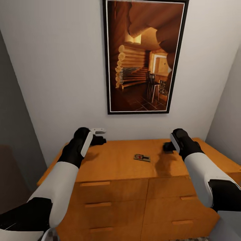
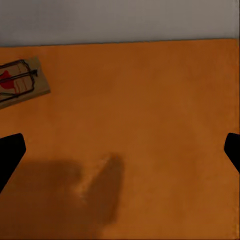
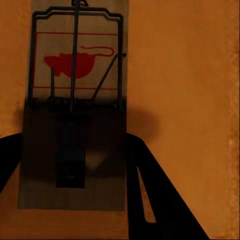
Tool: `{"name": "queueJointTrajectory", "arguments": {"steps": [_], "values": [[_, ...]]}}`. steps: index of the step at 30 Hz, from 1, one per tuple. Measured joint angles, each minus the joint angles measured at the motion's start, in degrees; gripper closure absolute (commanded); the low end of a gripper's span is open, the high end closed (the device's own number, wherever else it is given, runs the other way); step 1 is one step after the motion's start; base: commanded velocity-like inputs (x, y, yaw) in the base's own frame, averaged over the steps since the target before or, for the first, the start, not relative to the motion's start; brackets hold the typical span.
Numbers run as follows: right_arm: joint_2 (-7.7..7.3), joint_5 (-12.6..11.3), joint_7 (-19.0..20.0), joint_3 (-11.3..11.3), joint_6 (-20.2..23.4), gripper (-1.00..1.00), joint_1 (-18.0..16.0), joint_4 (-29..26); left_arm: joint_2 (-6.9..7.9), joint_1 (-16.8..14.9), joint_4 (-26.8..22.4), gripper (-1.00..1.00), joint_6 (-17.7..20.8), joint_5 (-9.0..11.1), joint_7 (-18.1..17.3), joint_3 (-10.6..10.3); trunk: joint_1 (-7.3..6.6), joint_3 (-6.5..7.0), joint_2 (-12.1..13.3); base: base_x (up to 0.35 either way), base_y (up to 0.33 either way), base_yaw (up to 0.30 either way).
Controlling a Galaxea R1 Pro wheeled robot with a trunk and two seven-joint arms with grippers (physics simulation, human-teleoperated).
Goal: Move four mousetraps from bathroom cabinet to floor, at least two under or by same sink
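- Orange-brown wooden cabinet (image 1: 113, 160) top carries more than one mousetrap (image 1: 142, 157), one lying flat between both claws.
- Left claw (image 1: 97, 140) spread wide, nothing between its tips (image 2: 10, 155); mousetrap off to its side, apart.
- Right claw (image 1: 168, 146): mousetrap (image 3: 75, 110) lies between its dark fingers (image 3: 155, 200); contact apparently made, cannot tell for certain.

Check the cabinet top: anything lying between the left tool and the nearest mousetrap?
Nothing; the head view shows bare wood on the cabinet between the left tool and the nearest mousetrap.
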Motion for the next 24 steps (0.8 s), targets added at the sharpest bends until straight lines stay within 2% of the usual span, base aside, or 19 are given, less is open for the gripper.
{"name": "queueJointTrajectory", "arguments": {"steps": [13, 24], "values": [[-1.93, -0.17, 0.21, -0.18, 0.00, 1.00, 0.00, -0.03, 0.07, 0.00, 0.47, -1.00, -0.06, -0.01, -0.06, 0.04, 0.00, 0.00, 0.00, 0.000, 0.000, -0.244], [-2.94, -0.29, 0.31, -0.91, 0.01, 1.00, 0.00, -0.18, 0.49, 0.00, 0.57, -1.00, -0.09, -0.02, -0.09, 0.00, 0.00, 0.00, 0.00, 0.000, 0.000, -0.240]]}}
